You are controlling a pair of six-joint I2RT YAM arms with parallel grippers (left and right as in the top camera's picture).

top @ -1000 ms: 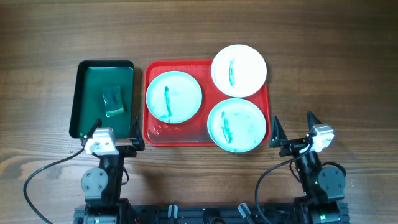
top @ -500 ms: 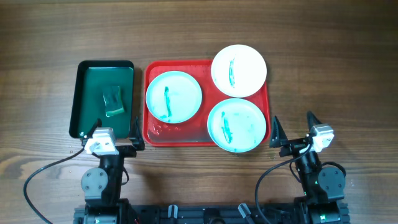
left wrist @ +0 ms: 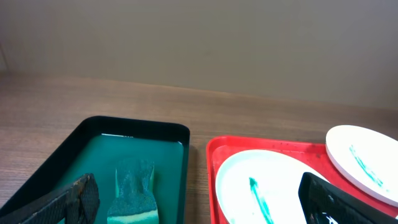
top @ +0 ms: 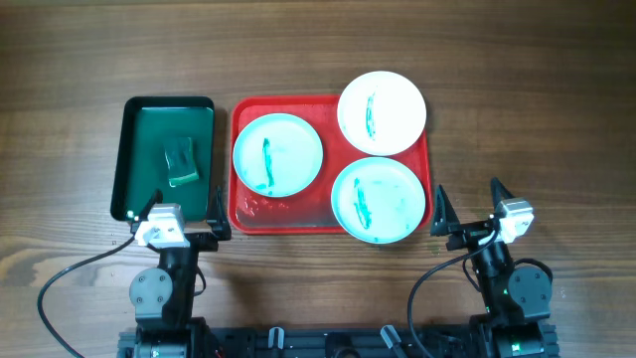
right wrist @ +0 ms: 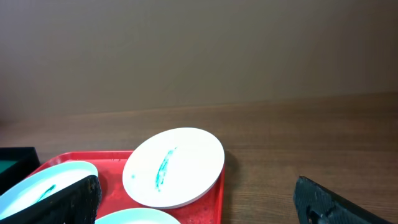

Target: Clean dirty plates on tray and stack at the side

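Note:
Three round plates lie on the red tray (top: 283, 209), each with a teal smear: a pale-aqua one at the left (top: 277, 153), a pale-aqua one at the front right (top: 379, 199), and a white one at the back right (top: 382, 111) that overhangs the tray's rim. The left wrist view shows the left plate (left wrist: 267, 186) and the white plate (left wrist: 364, 162). The right wrist view shows the white plate (right wrist: 174, 167). My left gripper (top: 180, 215) is open and empty in front of the green tray. My right gripper (top: 468, 211) is open and empty, right of the red tray's front corner.
A dark green tray (top: 134, 159) stands left of the red tray and holds a green sponge (top: 181, 161), also seen in the left wrist view (left wrist: 134, 193). Bare wooden tabletop (top: 537, 119) lies to the right of the red tray.

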